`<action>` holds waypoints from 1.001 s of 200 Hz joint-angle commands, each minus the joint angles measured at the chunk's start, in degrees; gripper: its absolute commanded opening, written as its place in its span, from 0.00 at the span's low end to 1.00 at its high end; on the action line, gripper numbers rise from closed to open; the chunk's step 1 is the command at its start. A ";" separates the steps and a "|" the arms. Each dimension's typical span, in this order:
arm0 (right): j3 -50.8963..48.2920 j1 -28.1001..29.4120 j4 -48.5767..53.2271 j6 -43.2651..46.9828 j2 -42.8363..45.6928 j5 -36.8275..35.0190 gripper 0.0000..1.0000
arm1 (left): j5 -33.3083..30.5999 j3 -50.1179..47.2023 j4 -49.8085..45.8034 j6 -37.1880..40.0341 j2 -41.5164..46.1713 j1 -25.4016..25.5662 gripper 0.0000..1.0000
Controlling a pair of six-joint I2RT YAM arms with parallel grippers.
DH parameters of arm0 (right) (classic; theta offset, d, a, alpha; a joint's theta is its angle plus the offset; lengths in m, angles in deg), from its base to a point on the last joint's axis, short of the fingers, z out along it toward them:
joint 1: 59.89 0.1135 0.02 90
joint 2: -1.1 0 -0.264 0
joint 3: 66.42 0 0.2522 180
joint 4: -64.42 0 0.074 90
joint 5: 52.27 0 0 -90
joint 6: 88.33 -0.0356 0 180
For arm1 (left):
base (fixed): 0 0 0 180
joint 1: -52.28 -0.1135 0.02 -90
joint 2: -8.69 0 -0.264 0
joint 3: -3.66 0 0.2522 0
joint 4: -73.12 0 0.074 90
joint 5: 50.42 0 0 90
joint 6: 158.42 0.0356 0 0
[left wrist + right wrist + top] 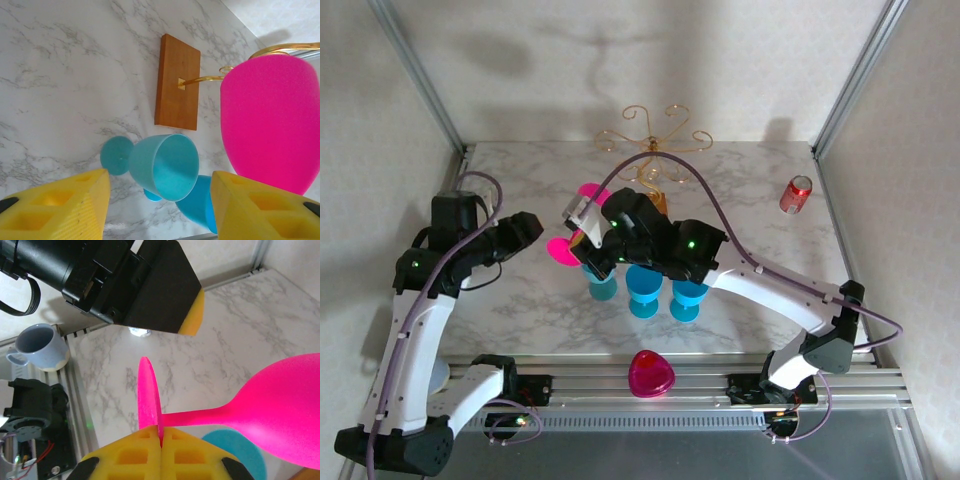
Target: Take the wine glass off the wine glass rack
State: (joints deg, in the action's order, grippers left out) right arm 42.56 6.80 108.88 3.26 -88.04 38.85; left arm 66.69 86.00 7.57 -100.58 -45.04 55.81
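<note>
My right pincer [161, 438] is clamped on the rim of the pink wine glass's foot, its yellow pads pressed together just beside the stem. The glass lies on its side in the air above the tabletop [520, 175]. In the overhead view its foot points to the near left and its bowl points toward the far side.

The wine glass rack [177, 82] stands at the far middle of the tabletop, with its gold scrolls rising above the wooden base. From my left wrist camera one gold arm runs behind the pink bowl, and I cannot tell whether wire and glass touch there. From above, the bowl sits left of the scrolls and nearer than them.

My left pincer [159, 176] is parted, with a wide gap between its yellow pads and nothing gripped. It hangs just left of the glass, pointed toward it. In the right wrist view one of its pads hovers just above the pink foot without touching it.

Three blue glasses [644, 290] stand in a row under the right arm, nearer than the rack. A red can [796, 194] lies well apart at the far right. A pink bowl [652, 373] sits on the near rail between the two arm bases. A pale blue mug [40, 347] rests near the left base.
</note>
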 commanded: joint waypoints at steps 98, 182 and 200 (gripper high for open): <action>-12.19 3.35 -15.73 15.28 0.83 -13.81 0.00 | 5.92 -1.64 -0.82 -5.39 0.49 -0.29 0.55; -14.17 4.75 -21.80 20.28 -0.54 -18.79 0.00 | 8.44 -3.30 -1.90 -7.04 1.87 -0.32 0.55; -14.27 4.80 -22.50 20.72 -1.10 -19.13 0.00 | 8.39 -3.71 -1.93 -7.41 2.60 -0.28 0.55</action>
State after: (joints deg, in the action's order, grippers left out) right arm 28.68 10.67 90.13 22.10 -88.07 21.83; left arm 73.73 83.07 6.94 -106.94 -44.08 55.81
